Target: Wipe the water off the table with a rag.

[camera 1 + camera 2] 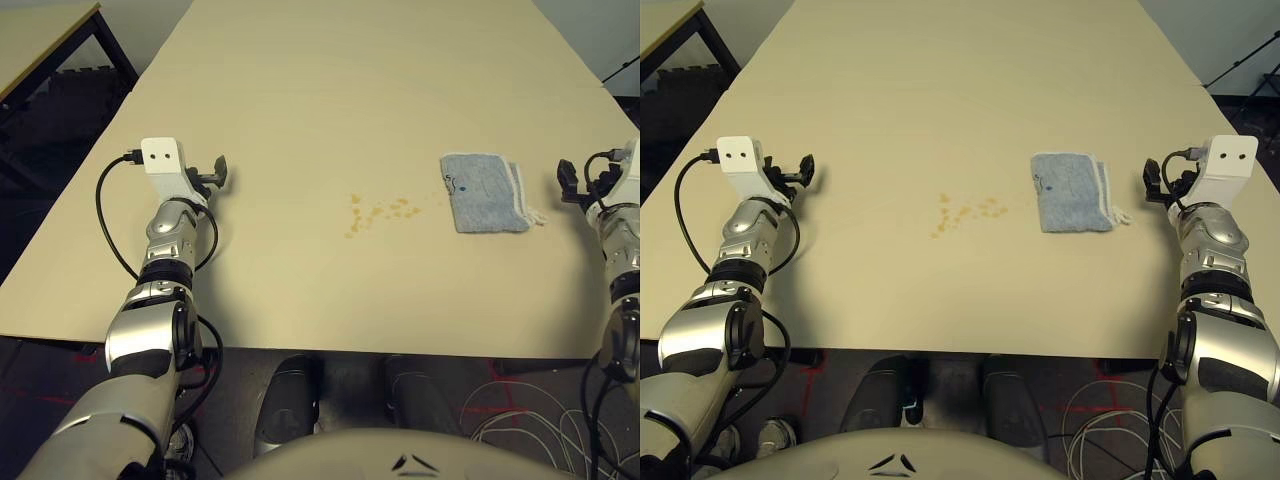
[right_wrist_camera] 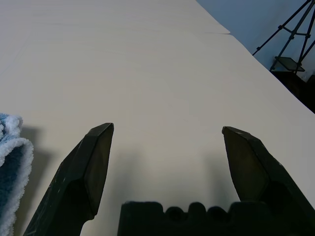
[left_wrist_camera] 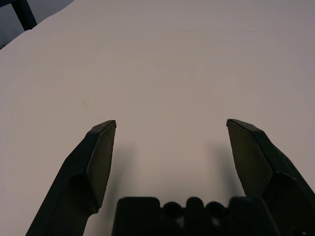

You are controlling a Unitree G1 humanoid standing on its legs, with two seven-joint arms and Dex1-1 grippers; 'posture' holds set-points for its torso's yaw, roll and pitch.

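Yellow Drops and a Blue Rag Lie on the Big Tabletop

The water is a small bunch of yellow-orange drops. It sits on the big, pale tabletop, in front of the robot. Some drops are round and some are bumpy, and a few touch each other. Just beside them, on the robot's right, lies the rag. It is soft and grey-blue, and it looks folded. It has a white edge, a little dark blue mark, and a white fluffy bit that pokes out at one corner.

The right tool is near the rag, on the side away from the drops. Its two black fingers are wide apart, with nothing between them. The left tool is on the other side of the drops, farther from them than the rag is. Its two fingers are wide apart too, and they hold nothing.

Farther out, a smaller table with black legs stands past the left side. A black tripod stands past the right side. Pale cables curl on the dark floor, by some red lines.
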